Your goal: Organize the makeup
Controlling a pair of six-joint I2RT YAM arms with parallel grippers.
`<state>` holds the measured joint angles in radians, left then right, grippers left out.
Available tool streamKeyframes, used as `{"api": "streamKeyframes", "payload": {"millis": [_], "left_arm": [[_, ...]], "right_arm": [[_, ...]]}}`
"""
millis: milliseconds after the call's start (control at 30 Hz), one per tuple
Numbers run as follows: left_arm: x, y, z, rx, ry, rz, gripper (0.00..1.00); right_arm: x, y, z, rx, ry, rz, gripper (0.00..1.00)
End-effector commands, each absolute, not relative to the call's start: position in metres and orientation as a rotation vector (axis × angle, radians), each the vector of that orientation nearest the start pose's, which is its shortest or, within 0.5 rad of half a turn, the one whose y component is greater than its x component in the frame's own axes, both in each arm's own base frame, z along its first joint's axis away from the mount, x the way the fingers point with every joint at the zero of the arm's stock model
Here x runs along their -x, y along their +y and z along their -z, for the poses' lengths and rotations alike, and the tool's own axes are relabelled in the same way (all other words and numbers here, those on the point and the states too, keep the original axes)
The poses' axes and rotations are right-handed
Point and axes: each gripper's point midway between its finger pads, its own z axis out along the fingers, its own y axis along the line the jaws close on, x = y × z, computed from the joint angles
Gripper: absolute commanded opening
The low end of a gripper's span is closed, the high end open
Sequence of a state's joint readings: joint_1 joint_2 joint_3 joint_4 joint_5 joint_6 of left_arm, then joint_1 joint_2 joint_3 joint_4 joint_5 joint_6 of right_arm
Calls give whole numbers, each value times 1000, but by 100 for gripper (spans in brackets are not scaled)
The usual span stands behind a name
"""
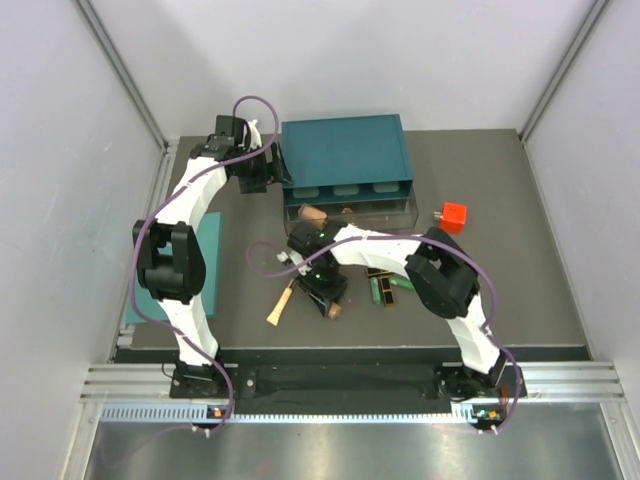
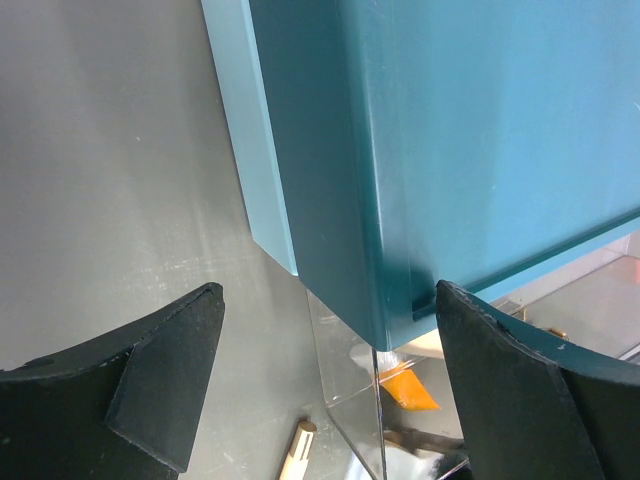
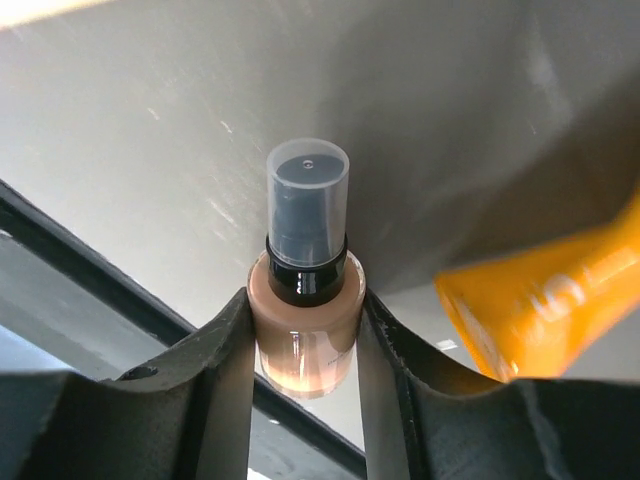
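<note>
In the right wrist view my right gripper [image 3: 305, 297] is shut on the tan bottle [image 3: 303, 345], whose clear-capped black pump points away from me. The orange-white tube [image 3: 545, 305] lies just to its right. From above, the right gripper [image 1: 323, 288] hangs over the mat's middle, the tan bottle [image 1: 336, 311] at its tip and the cream stick to its left. Green sticks [image 1: 384, 291] lie right of it. My left gripper [image 1: 260, 170] stands open at the teal organizer's [image 1: 345, 150] left side. Its fingers [image 2: 170, 370] straddle the organizer's [image 2: 450, 150] corner without touching.
The organizer's clear front compartments [image 1: 350, 210] hold a tan item and some dark pieces. A cream stick end [image 2: 297, 450] lies on the mat by the clear corner. A red cube [image 1: 453, 215] sits to the right. A flat teal panel [image 1: 208, 270] lies by the left arm.
</note>
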<state>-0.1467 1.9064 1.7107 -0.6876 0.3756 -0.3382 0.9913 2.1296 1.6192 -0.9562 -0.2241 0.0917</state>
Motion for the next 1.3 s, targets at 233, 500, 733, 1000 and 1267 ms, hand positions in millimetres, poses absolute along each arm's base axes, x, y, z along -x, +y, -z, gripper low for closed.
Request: {"api": "streamKeyframes", "payload": {"millis": [233,500,733,1000,1267], "left_arm": [[-455,-143,-172,51,2490,640,91],[-456,-142,-175,31,2496,629,91],[-457,-142,-177,29,2491,633,91],[-456,-143,-178,30,2493,641,91],[-457,-143,-179,30,2487,638,91]], "right_arm": [[-239,360,-181,1212,2293,-436,0],[-321,360,-286,1133,1916,-282,0],[-373,350,-268,1059,1936,-164,0],[-400,344,-232,1034,2026,-102,0],[-403,337,-209,1021,2082,-49,10]]}}
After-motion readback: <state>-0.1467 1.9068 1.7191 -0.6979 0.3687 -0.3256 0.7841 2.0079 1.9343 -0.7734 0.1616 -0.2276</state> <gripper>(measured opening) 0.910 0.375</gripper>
